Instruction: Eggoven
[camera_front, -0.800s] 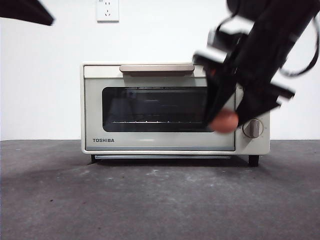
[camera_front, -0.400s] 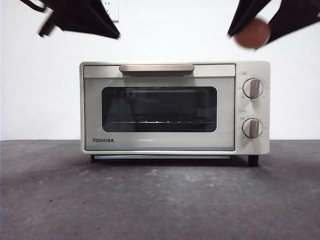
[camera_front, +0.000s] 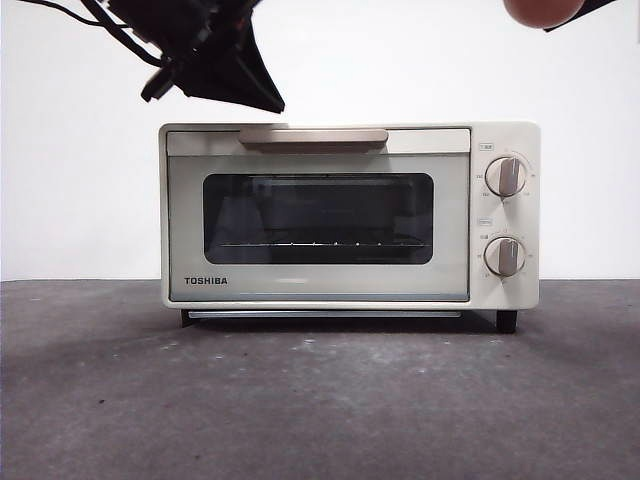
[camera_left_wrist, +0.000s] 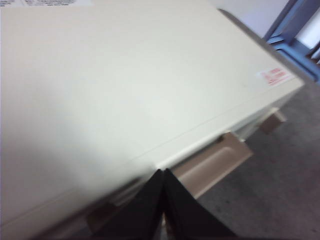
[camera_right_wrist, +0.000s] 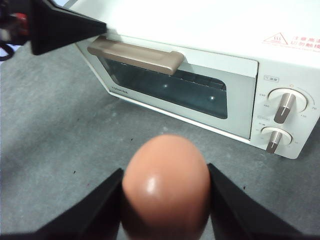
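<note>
The cream TOSHIBA toaster oven stands on the table with its dark glass door closed, a beige handle on top and two knobs at the right. My right gripper is shut on the reddish-brown egg and holds it high above the oven's right end; the egg shows at the top edge of the front view. My left gripper is shut and empty, its tip just above the oven's top edge by the handle; it shows in the front view and the right wrist view.
The oven sits on a dark grey table before a white wall with a socket. Open table surface lies in front of the oven door.
My right gripper has risen with the egg from in front of the oven's knobs to the top of the picture. My left gripper has moved rightward toward the handle.
</note>
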